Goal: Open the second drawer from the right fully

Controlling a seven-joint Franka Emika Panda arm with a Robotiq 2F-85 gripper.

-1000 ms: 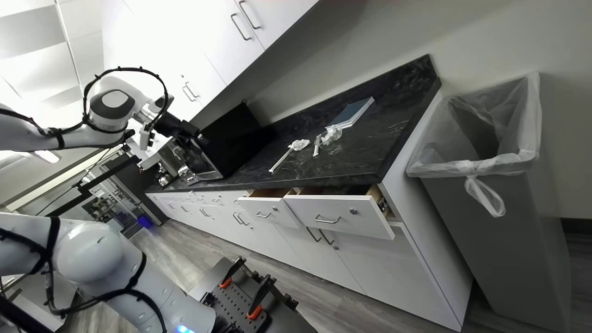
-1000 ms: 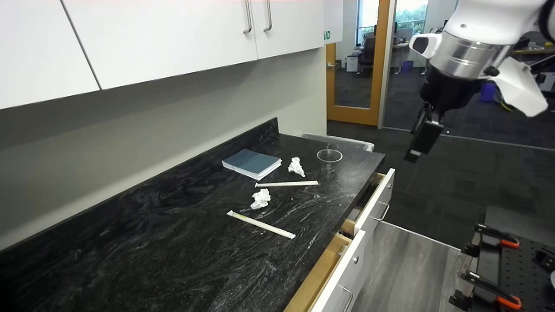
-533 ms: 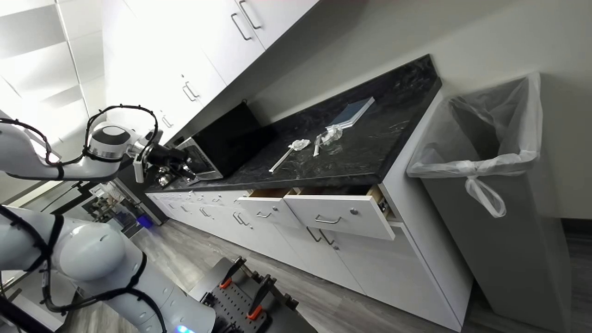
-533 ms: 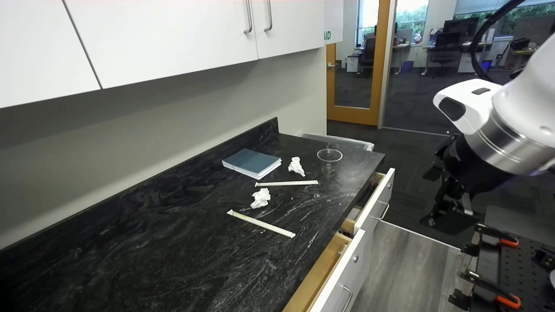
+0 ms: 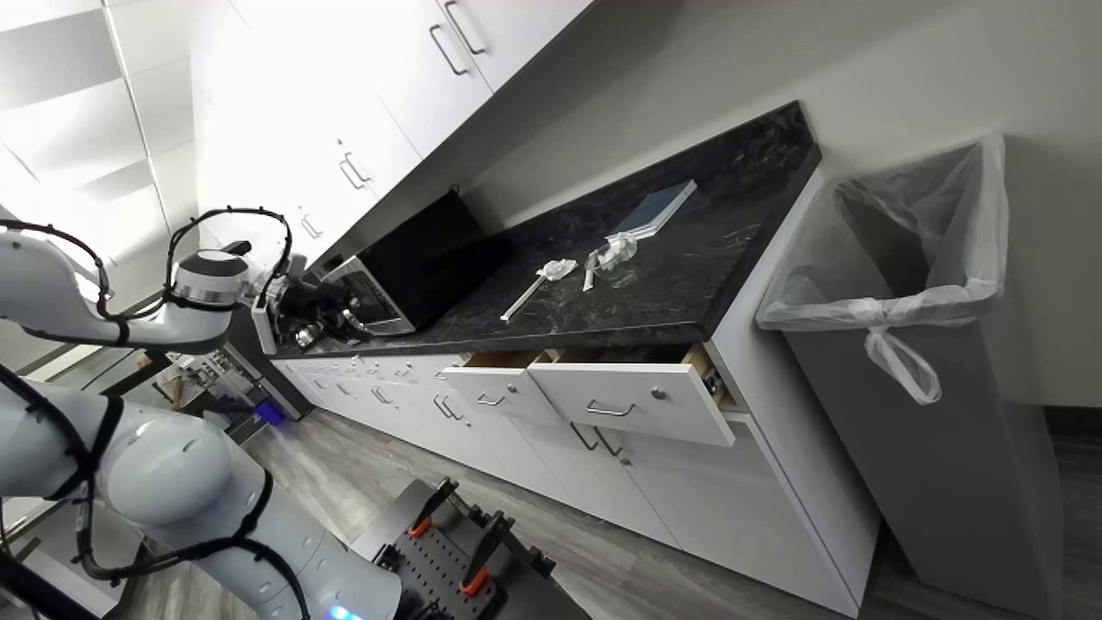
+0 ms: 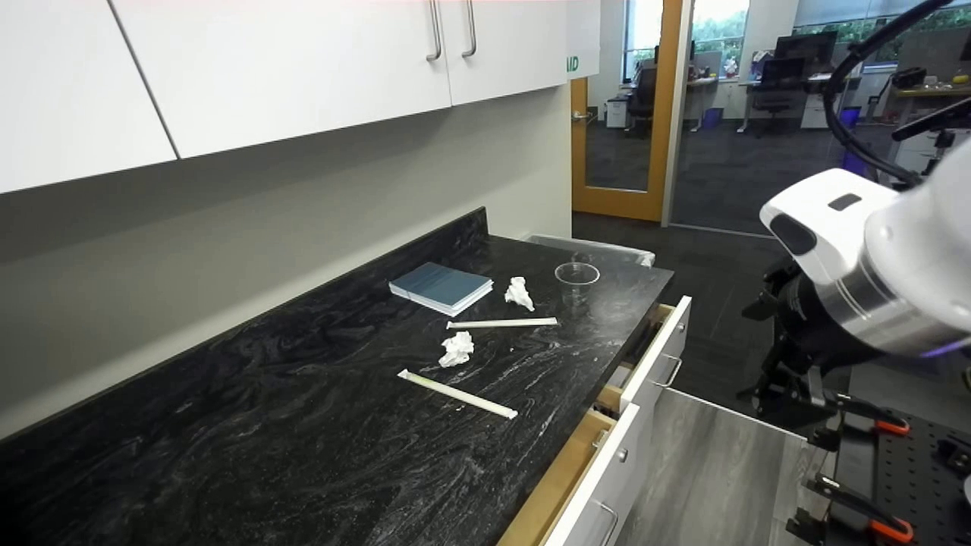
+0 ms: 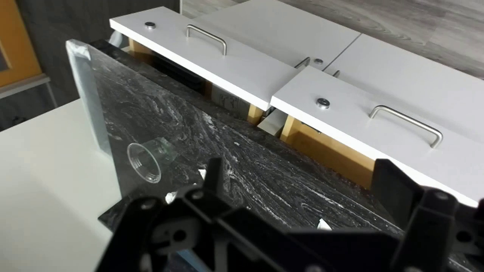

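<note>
Gripper point(image 7: 300, 175): in the wrist view, its fingers point(image 7: 214, 177) stood wide apart with nothing between them
Silver handle point(image 7: 410, 121): in that view too, it sat ungripped on the second drawer from the right point(image 7: 385, 138), whose front stood out past the front edge of the dark counter point(image 7: 261, 170)
Tan wooden box point(image 6: 565, 470): in an exterior view, it showed along that edge, so part of the opening was done; the gripper hung beyond the edge, apart from the drawers
Rightmost drawer point(image 5: 633, 387): in an exterior view, it was out as well, at the counter corner nearest the bin point(image 5: 947, 456)
Second drawer point(image 5: 508, 398): next along the edge, it was open, yet whether fully I could not tell; a last pull may have been left
</note>
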